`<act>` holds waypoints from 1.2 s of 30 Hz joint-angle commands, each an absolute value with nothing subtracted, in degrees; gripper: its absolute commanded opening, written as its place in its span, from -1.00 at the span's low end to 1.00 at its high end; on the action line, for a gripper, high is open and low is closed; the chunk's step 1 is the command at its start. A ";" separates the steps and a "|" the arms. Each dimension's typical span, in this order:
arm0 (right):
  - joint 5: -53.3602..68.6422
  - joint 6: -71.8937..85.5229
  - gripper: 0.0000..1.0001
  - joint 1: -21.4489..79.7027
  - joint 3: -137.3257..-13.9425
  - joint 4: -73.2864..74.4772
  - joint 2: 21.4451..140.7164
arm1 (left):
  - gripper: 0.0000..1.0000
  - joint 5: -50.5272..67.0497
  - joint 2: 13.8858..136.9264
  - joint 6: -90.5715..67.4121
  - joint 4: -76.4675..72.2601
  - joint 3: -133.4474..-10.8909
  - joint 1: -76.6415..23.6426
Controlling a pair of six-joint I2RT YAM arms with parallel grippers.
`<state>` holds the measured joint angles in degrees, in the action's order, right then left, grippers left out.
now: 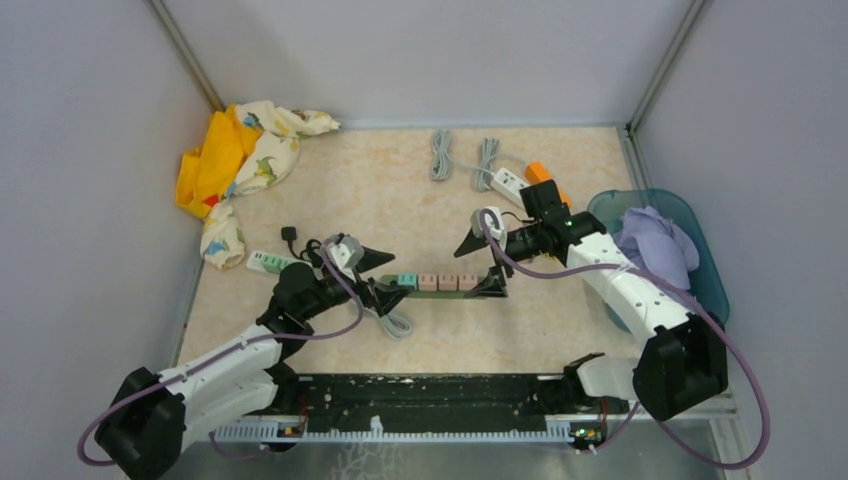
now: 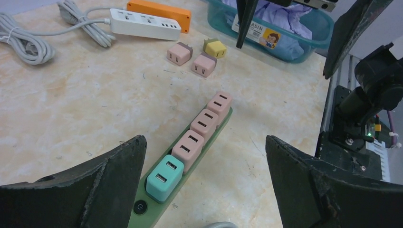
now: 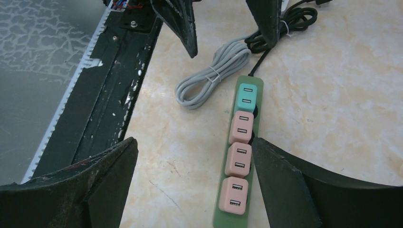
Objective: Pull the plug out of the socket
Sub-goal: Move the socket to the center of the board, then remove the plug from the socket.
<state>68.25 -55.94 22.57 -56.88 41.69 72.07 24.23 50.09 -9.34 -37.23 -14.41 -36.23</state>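
Plugs stand in a row on the green power strip in the middle of the table. There are four cube USB chargers, one teal plug next to the strip's round switch, then three pink plugs. Each has two USB slots on top. The only readable writing is on the sticker of the teal basin, where "ASIN" shows beside a cartoon figure. The start of that word is hidden behind a finger of the other arm.

The left pincer is spread wide over the teal end of the strip and grasps nothing. In its own view the row runs up between its two fingers, apart from both. The right pincer is likewise released and empty, over the opposite end. The pink plugs lie between its fingers, just beside the one on the right of its view, which covers the strip's edge there.

Three plugs lie loose near the basin: two loose pink plugs and one yellow plug. Beyond them are a white power strip and an orange bar, side by side. Three coiled grey cables show in the overhead view, two at the far side and one just beside the green strip. A lavender cloth fills the basin. A yellow and dinosaur-print cloth lies in the far left corner.
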 commanded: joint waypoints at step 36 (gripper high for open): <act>63.87 -58.07 0.80 15.67 -56.80 37.00 71.59 | 1.00 29.91 68.53 18.28 -37.64 -20.53 -35.86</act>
<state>62.17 -56.58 15.94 -56.99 38.81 72.07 27.68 67.79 17.26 -36.64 -18.15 -36.23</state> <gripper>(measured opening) 0.896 0.998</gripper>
